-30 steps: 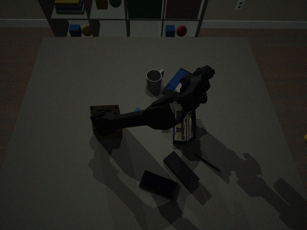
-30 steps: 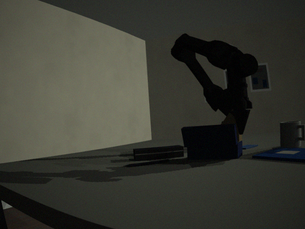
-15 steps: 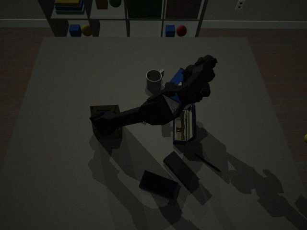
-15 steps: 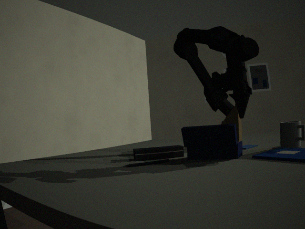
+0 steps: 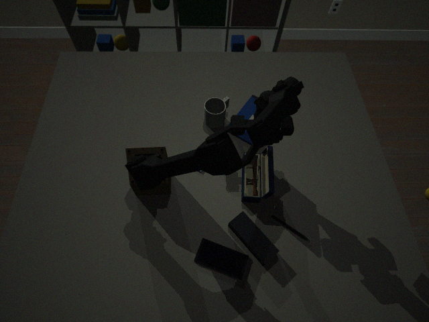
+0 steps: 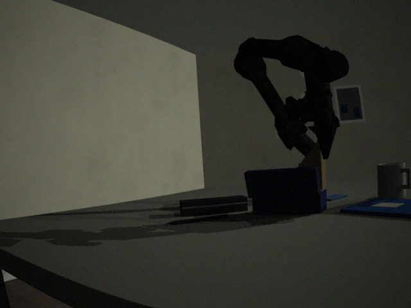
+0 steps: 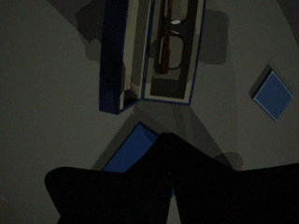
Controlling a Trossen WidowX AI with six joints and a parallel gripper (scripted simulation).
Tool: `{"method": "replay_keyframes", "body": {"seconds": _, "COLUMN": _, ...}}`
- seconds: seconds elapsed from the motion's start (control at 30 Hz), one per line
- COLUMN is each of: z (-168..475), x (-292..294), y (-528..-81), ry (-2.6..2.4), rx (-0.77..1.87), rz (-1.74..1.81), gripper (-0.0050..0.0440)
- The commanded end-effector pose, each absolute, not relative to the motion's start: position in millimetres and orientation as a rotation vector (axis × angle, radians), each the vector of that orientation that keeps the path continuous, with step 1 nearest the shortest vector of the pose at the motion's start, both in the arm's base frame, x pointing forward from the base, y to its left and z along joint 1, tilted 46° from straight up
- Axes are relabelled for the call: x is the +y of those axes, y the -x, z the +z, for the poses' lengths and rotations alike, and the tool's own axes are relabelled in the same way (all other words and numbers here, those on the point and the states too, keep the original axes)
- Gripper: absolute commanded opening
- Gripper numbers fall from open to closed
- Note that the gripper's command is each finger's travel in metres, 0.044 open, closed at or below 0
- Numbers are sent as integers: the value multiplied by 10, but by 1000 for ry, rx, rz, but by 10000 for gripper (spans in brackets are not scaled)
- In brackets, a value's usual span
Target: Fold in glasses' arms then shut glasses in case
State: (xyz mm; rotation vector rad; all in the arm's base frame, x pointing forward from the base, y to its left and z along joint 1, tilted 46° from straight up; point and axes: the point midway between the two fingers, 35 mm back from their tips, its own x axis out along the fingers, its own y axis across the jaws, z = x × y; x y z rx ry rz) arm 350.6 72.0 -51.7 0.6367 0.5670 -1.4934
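Observation:
The blue glasses case (image 5: 258,173) lies open on the table, its lid (image 6: 315,160) standing up along one long side. The glasses (image 7: 171,28), with a red-brown frame, lie inside the tray (image 7: 175,37); they also show in the overhead view (image 5: 254,176). My gripper (image 6: 324,153) is shut and empty. It points down just above the far end of the case, right by the lid's upper edge. I cannot tell whether it touches the lid. In the wrist view the dark fingers (image 7: 163,156) fill the bottom, with the case beyond them.
A grey mug (image 5: 215,112) and a blue book (image 5: 247,111) stand behind the case, partly under my arm. A small blue card (image 7: 272,95) lies beside it. Two dark boxes (image 5: 222,257) (image 5: 253,239) and a dark pen (image 5: 290,229) lie in front.

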Motion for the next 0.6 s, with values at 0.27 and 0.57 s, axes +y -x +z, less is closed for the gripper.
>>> {"method": "replay_keyframes", "body": {"seconds": 0.27, "z": -517, "x": 720, "y": -3506, "ry": -636, "rx": 568, "rz": -1493, "gripper": 0}}
{"method": "replay_keyframes", "body": {"seconds": 0.57, "z": -418, "x": 680, "y": -3500, "ry": -460, "rx": 726, "rz": -1403, "gripper": 0}}
